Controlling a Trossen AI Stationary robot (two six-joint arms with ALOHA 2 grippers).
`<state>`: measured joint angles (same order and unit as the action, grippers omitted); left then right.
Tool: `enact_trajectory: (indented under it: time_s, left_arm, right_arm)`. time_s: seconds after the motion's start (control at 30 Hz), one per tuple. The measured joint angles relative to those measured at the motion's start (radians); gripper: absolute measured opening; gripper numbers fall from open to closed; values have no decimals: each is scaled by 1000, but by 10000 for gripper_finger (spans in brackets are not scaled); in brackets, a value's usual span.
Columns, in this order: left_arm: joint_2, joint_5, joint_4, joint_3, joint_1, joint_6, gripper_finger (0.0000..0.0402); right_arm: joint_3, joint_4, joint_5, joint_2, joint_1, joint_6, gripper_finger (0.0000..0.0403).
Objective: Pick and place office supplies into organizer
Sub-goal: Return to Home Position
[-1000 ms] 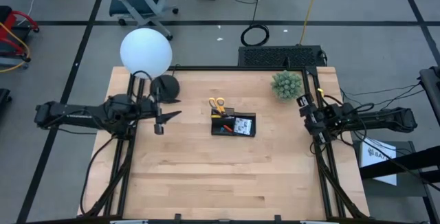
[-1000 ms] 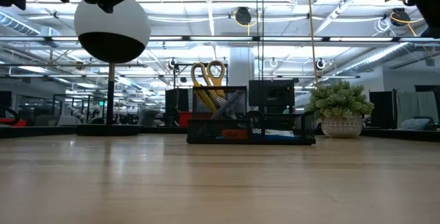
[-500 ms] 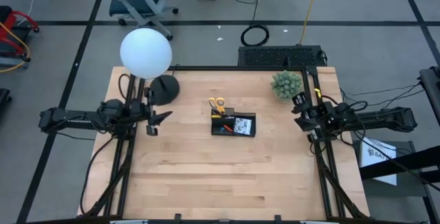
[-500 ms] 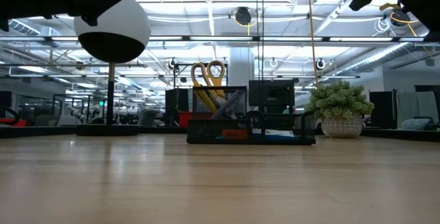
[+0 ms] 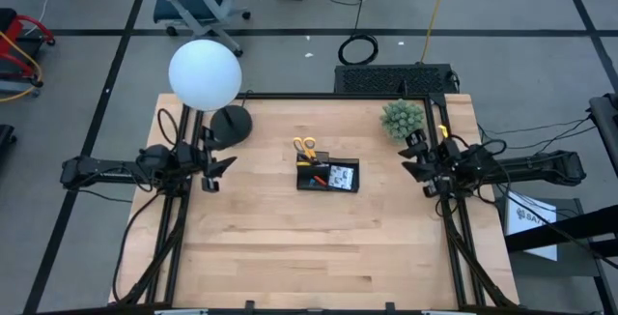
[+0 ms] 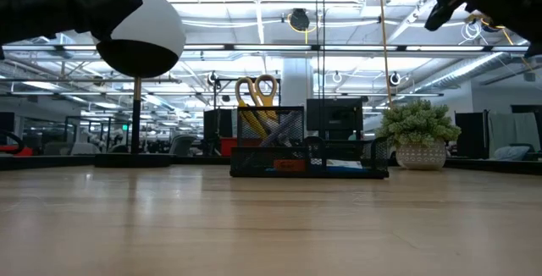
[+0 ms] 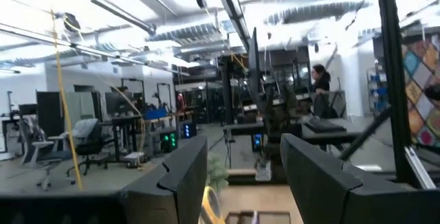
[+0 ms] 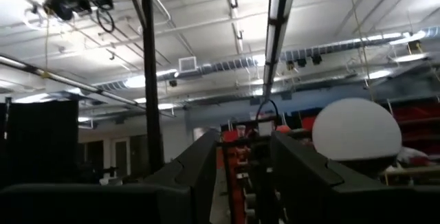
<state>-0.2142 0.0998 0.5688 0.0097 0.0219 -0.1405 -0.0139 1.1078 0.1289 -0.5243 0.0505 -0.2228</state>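
1. Black organizer (image 5: 327, 176) sits mid-bench, toward the back. Yellow-handled scissors (image 5: 305, 146) stand in its taller back part, and a red piece shows in the front tray. No loose supplies on the bench (image 5: 290, 247).
2. My left tool (image 5: 218, 172) hangs over the bench's left edge, just in front of the lamp (image 5: 205, 73). Fingers apart, nothing between them.
3. My right tool (image 5: 411, 156) hangs over the right edge, just in front of the plant (image 5: 402, 119). Also parted and empty.
4. Step in hand looks like homing, with the packing seemingly done.
5. To do it well, I'd keep both tools high and draw each arm straight back to its own side. The left must not clip the lamp stem or globe, nor the right brush the plant. No swing over the organizer.
6. Writing: a white sheet (image 5: 529, 216) on the floor right of the bench carries print, too small to read. No brand legible elsewhere.
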Motion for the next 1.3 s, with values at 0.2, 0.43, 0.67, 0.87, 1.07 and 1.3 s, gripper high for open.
enact_trajectory:
  time_s: [0.2, 0.43, 0.67, 0.87, 1.07, 1.3]
  left_arm:
    - [0, -4, -56, 0, 0, -11, 191]
    - [0, 6, -108, 0, 0, -31, 191]
    - [0, 6, -143, 0, 0, -29, 191]
    - [0, 45, -175, 0, 0, -14, 191]
    - [0, 58, -184, 0, 0, -14, 191]
    - [0, 55, -217, 0, 0, -10, 191]
  right_arm:
    - [0, -105, 0, 0, 0, 7, 130]
    - [0, -318, -39, 0, 24, 26, 130]
    - [0, -500, -77, 22, 60, 7, 130]
    - [0, -607, -47, 95, 61, -27, 130]
    - [0, -674, -27, 187, 61, -46, 130]
    - [0, -839, -23, 293, 59, -65, 130]
